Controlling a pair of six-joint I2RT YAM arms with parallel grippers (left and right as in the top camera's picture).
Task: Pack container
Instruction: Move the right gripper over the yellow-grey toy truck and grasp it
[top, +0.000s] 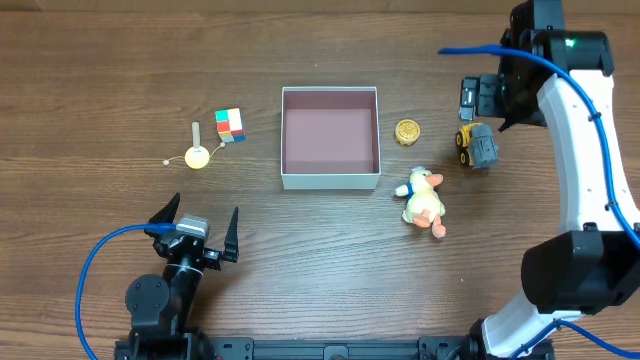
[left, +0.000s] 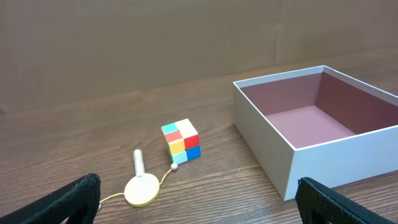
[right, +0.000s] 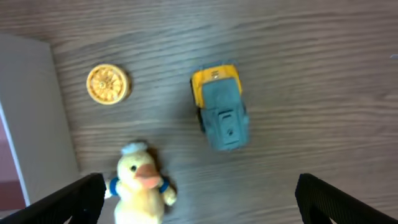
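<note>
Both the left claw (top: 205, 206) and the right claw (right: 200, 186) gape wide, holding nothing.

Container (top: 330, 181): square, shallow box with white walls and a dull mauve-pink floor.
Pose: upright, open top, flat on the desk (top: 330, 250).
Place: ahead and to the right of the left gripper (top: 200, 222), well apart; to the left of the right gripper (right: 199, 202).

Container (top: 330, 180): mid-desk (top: 100, 60).
Cube (top: 229, 125): left of container.
Paddle toy (top: 197, 152): beside cube, nearer the left edge.
Disc (top: 407, 131): just right of container.
Truck (top: 477, 145): right of disc.
Duck (top: 424, 200): off container's near right corner.
</note>
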